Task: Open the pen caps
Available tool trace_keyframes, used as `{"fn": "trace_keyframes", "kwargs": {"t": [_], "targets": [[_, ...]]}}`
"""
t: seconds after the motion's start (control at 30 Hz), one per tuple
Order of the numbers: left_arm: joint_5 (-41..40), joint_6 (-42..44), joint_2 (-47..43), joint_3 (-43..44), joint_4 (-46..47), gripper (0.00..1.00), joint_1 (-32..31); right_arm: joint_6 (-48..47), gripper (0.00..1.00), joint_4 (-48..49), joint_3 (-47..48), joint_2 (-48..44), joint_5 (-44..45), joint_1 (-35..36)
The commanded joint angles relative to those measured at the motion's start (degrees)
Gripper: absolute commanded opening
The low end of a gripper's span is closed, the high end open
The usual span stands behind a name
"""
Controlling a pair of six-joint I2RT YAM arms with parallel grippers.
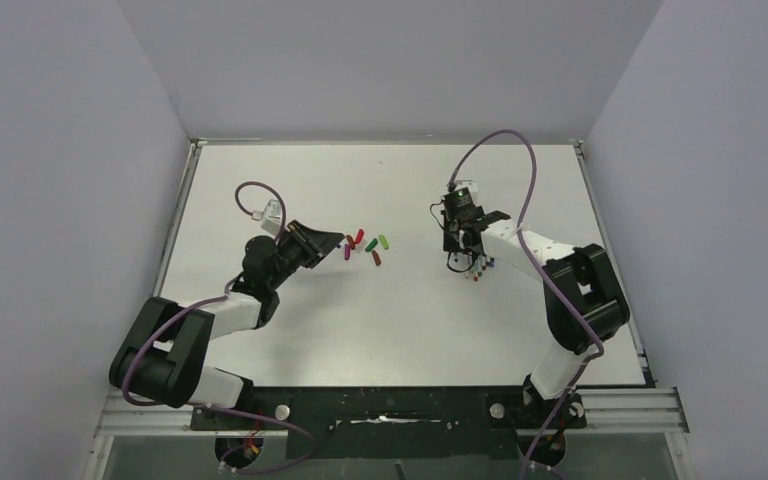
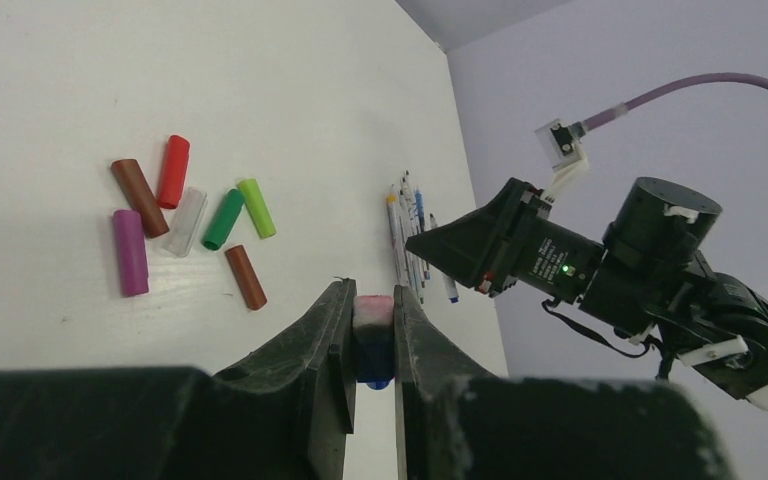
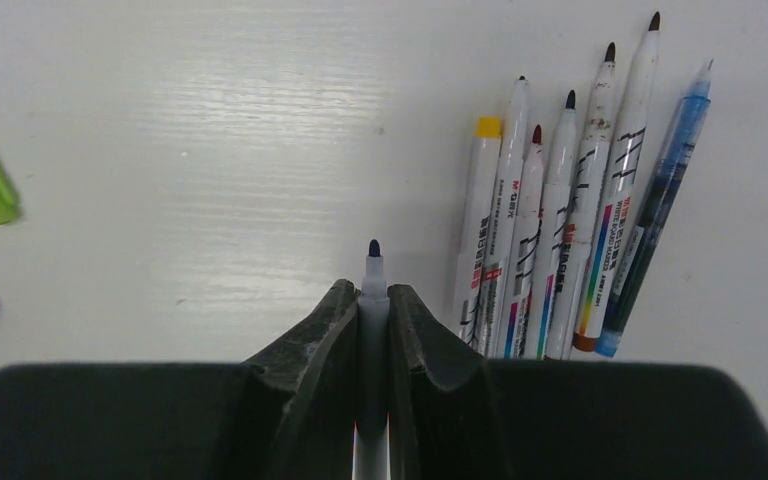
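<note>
The left gripper [image 2: 371, 330] pinches a stubby blue cap [image 2: 372, 345]. Smooth tubular loose caps [image 2: 223, 219] lie scattered on the matte white table [image 1: 360, 320]. The right gripper [image 3: 373, 300] clamps a slim, bare-tipped pen [image 3: 373, 275] beside fanned whitish pens [image 3: 560, 230].

You see even, diffuse overhead light on the white table [image 1: 380, 330], with faint glare streaks in the right wrist view. Shadows are soft. In both wrist views, the near fingers [image 2: 300, 400] appear dark and slightly blurred.
</note>
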Motion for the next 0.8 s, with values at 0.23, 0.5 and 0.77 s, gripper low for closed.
{"fn": "trace_keyframes", "kwargs": {"t": [0.23, 0.5, 0.77], "targets": [[-0.47, 1.97, -0.60, 2.89, 0.81, 0.00, 0.33, -2.44, 0.08, 2.24, 2.40, 5.51, -5.26, -3.87], [-1.04, 2.74, -0.16, 3.35, -0.43, 0.00, 0.30, -2.07, 0.28, 2.02, 1.53, 5.72, -5.49, -4.14], [-3.60, 7.23, 1.15, 6.68, -7.57, 0.00, 0.31, -1.90, 0.29, 1.47, 1.32, 3.90, -5.85, -4.15]]}}
